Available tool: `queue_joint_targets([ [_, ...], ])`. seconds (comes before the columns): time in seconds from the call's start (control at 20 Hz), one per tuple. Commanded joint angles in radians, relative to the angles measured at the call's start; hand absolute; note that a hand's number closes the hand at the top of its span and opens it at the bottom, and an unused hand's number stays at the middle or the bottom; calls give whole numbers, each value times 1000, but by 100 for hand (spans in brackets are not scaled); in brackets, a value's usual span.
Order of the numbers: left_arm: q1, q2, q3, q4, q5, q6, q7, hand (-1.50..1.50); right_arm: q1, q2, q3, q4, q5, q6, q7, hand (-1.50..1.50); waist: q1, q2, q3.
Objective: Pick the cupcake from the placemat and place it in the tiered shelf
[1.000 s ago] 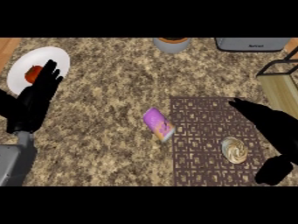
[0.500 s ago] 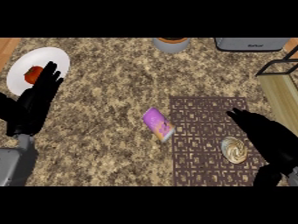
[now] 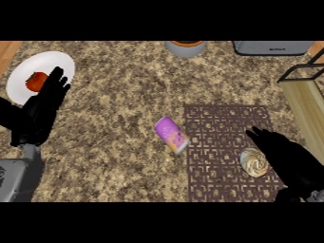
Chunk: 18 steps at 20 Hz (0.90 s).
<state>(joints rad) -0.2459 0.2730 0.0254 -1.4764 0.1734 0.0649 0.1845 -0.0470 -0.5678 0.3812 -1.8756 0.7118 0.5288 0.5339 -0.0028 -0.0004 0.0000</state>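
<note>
1. Cupcake [image 3: 254,162]: a small round item seen from above, with a pale cream swirl on top; its sides and any wrapper are hidden from this steep angle.
2. Location: on the placemat [image 3: 220,142], toward its right-hand, near portion. The placemat is dark brown with an openwork lattice pattern and lies on the speckled counter [image 3: 122,95].
3. Handling, as judged: probably light. The topping is likely soft and easily marred, and the base firmer. Best taken by the sides low down, fingers and thumb on opposite flanks, with the swirl left untouched and the item kept upright.
4. Right hand [image 3: 290,159]: just beside the cupcake on its right, fingers extended and relaxed and nothing in its grasp; whether it touches the cupcake cannot be told.
5. Left hand [image 3: 42,109]: resting at the left of the view, fingers straight and pointing up, empty, overlapping the white plate [image 3: 24,71].
6. Destination: tiered shelf [image 3: 311,104], at the right edge, with a pale wooden board in a dark frame, just beside the placemat.
7. Adjacent item: purple can [image 3: 171,135], lying at the placemat's left edge.
</note>
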Motion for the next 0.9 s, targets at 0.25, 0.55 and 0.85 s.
queue_joint_targets([
  [0.25,-54,-11,44,8,-18,-19,47,0,-6,76,-61,189,119,-86,-165,-150,2,1,0],
  [0.55,17,-19,36,-122,-21,-37,124,0,-23,188,-36,230,186,-76,-137,-150,6,-1,0],
  [0.85,16,-73,33,-16,-69,-43,-5,0,-77,224,-78,428,244,-131,-245,-150,4,1,0],
])
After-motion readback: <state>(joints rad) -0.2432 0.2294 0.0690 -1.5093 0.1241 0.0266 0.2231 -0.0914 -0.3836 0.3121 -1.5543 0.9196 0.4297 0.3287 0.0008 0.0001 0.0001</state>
